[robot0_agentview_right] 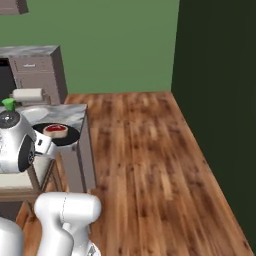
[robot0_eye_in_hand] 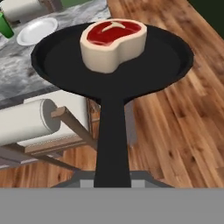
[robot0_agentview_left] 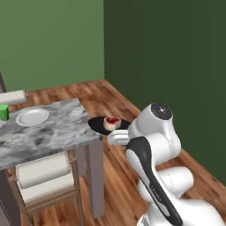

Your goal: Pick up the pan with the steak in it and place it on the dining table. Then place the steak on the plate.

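Hand view: the long thin black handle runs straight up from the bottom edge to the shallow round black frying pan [robot0_eye_in_hand: 52, 54], so the gripper is clamped shut on the handle's near end; its fingertips themselves are hidden.
Pan: held level in the air, its far side over the corner of the counter, its near side over the wooden floor [robot0_eye_in_hand: 183, 127].
Steak: the small raw red slab with a pale fatty rim [robot0_eye_in_hand: 113, 43] lies inside the pan, towards its far half.
Counter: the long grey-white marbled stone top on thick, square legs [robot0_agentview_left: 53, 132] stands ahead and to the left in the left base view; the pan [robot0_agentview_left: 98, 124] hangs at its right-hand corner with the steak [robot0_agentview_left: 112, 122] on it.
Plate: the plain round white-grey plate with a raised rim [robot0_agentview_left: 32, 117] sits on the counter, well apart from the pan.
Green cup: the small green cup [robot0_agentview_left: 3, 111] stands just beside the plate, on the side away from the pan.
Chair: a wooden chair with pale rolled cushions [robot0_agentview_left: 44, 176] is tucked under the counter's near edge.
Right base view: pan [robot0_agentview_right: 67, 136] and steak [robot0_agentview_right: 55, 130] appear at the counter's corner [robot0_agentview_right: 75, 114], close to the arm's white wrist.
Walls: green wall behind, darker green wall to the right.
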